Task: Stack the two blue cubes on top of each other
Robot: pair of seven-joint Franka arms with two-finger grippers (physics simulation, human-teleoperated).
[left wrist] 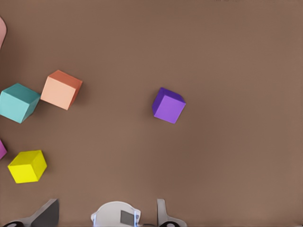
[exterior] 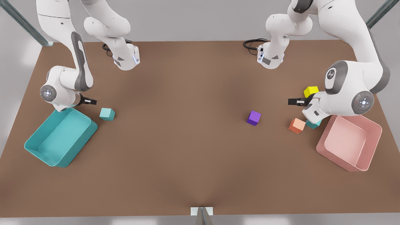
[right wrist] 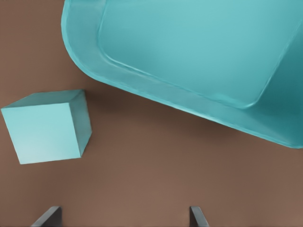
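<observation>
two teal cubes (exterior: 107,114) (left wrist: 18,102): light, rigid, matte; grip opposite flat faces; right gripper (right wrist: 125,217) spread at the first's 9 o'clock; left gripper (left wrist: 106,215) spread.

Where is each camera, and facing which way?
Front view: high at the table edge, facing down; both arms, left gripper on its right, right gripper on its left.
Left wrist view: down at the purple cube; open fingers.
Right wrist view: down at a teal cube; open fingers.
Front and left wrist share the purple cube.

One cube (exterior: 107,114) just beside tray (exterior: 47,149) at front view's left, other cube (exterior: 312,124) near box (exterior: 372,147) at right, both on counter (exterior: 187,156)
</observation>
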